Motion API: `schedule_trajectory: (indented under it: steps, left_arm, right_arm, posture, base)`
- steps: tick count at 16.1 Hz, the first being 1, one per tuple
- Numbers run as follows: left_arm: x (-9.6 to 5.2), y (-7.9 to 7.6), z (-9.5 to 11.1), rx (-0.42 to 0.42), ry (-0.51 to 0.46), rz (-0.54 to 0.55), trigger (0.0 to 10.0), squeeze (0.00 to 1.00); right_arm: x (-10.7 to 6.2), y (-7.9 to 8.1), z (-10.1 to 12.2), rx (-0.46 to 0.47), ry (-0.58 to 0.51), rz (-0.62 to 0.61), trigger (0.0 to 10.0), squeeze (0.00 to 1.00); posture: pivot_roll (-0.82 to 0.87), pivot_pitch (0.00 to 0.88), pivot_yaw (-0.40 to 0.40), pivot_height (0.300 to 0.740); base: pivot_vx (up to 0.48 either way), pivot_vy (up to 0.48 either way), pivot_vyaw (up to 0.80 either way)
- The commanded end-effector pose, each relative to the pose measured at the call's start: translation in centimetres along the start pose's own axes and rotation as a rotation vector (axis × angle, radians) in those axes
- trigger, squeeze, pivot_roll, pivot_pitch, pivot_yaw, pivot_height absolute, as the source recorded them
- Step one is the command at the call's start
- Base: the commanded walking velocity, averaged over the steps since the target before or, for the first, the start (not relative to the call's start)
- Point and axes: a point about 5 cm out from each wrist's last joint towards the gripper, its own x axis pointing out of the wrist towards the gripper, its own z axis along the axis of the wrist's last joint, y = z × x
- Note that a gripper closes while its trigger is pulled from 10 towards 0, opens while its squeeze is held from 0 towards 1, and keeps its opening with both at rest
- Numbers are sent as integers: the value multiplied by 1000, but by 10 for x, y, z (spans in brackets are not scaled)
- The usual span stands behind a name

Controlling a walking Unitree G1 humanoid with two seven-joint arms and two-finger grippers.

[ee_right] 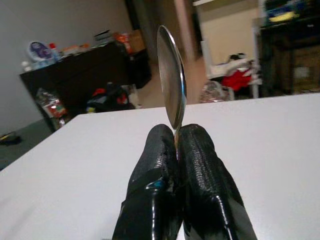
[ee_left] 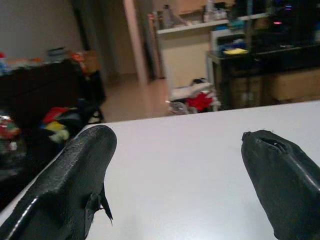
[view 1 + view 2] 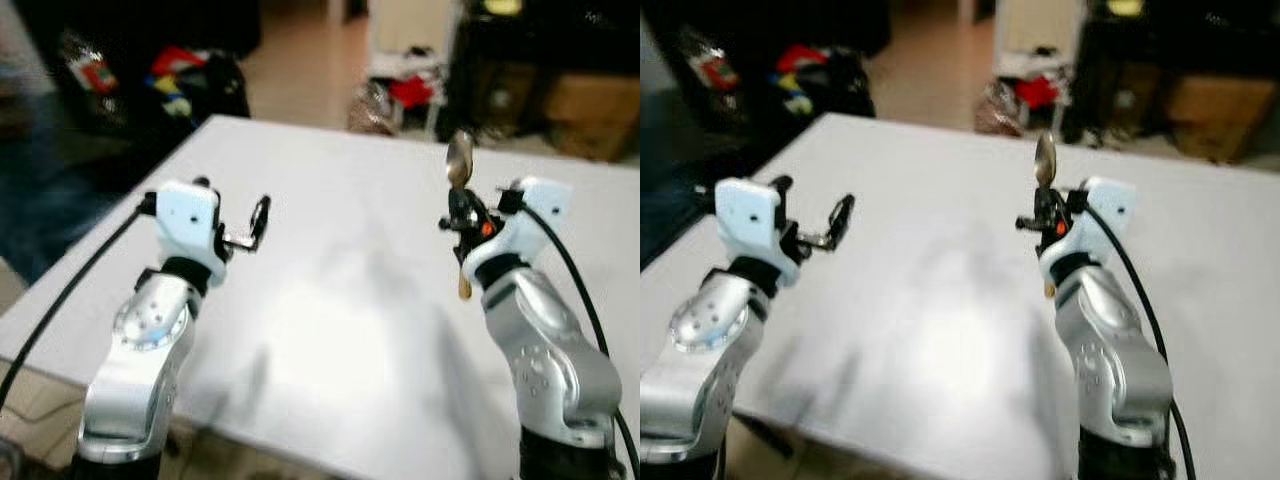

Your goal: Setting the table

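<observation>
Right tool (image 3: pixel 462 222) clamped on a metal spoon (image 3: pixel 459 160), bowl up, handle hanging below the fingers, held above the white bench (image 3: pixel 330 300) toward its right edge. Left tool (image 3: pixel 252 228) spread wide, gripping nothing, hovering near the left edge. To place well: tip the spoon flat, lower until touching the bench, then release. No plates, bowls or other containers on the bench.
</observation>
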Motion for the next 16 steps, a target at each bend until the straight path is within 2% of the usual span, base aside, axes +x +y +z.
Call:
schedule_trajectory:
  steps: [1, 6, 12, 13, 16]
  left_arm:
    - [1, 4, -3, 10, 24, 10, 10000, 0]
    - [2, 5, -2, 12, 23, -4, 10000, 0]
    - [-9, 14, -4, 34, 49, 31, 10000, 0]
    - [-13, 17, -3, 55, 46, 48, 10000, 0]
    - [-19, 22, -4, 60, 65, 95, 10000, 0]
  right_arm:
    - [-1, 2, -6, -13, 45, 12, 10000, 0]
    - [-3, 6, -13, 6, 98, 56, 10000, 0]
    - [-8, 12, -21, 29, 209, 203, 10000, 0]
    - [-8, 13, -23, 27, 224, 219, 10000, 0]
    - [-8, 11, -26, -1, 256, 238, 10000, 0]
  posture:
    - [41, 0, 43, 740]
    - [48, 0, 54, 740]
    - [69, 0, 44, 740]
    - [72, 0, 42, 740]
    - [82, 0, 35, 740]
  base:
    - [0, 0, 0]
    - [0, 460, -708]
    - [0, 462, 0]
    - [0, 0, 0]
    - [0, -480, 0]
